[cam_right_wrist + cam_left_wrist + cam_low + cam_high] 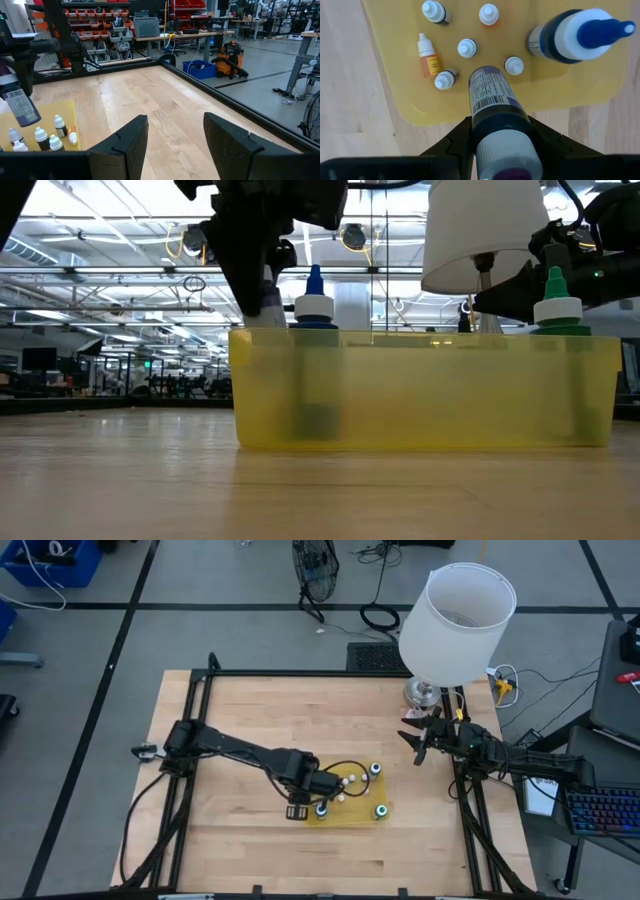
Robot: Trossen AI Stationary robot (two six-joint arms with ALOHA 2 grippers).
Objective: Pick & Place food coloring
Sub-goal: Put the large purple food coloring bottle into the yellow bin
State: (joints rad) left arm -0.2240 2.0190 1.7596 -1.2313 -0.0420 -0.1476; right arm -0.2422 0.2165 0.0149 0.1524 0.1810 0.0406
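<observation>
Currently the left gripper [502, 132] is closed on a large dark bottle [495, 102], one finger on each side of its body; the bottle hangs above the near edge of the yellow tray [395, 30]. Its long axis runs along the gripper's reach; the base points away from the wrist toward the tray, and the pale collar with a purple top points back toward the wrist camera. A barcode label is visible on the upper side of the body.

Count of items visible in the left wrist view:
- held bottle: one;
- large dark bottle with a blue tip [580, 35]: one, standing upright in the tray;
- small dropper bottles: six; five stand upright showing white caps, for example the one beside the held bottle's base [514, 65]; one orange bottle [428, 56] lies on its side, long axis flat on the tray floor, cap pointing away from the gripper.

The low view shows a second large bottle with a green tip [556, 305] upright at the tray's far end; the high view shows three teal-white round tops in the tray.

The right gripper [175, 137] rests near the right edge of the table [250, 710], beside the lamp [455, 620]; its fingers stand apart and hold nothing.
</observation>
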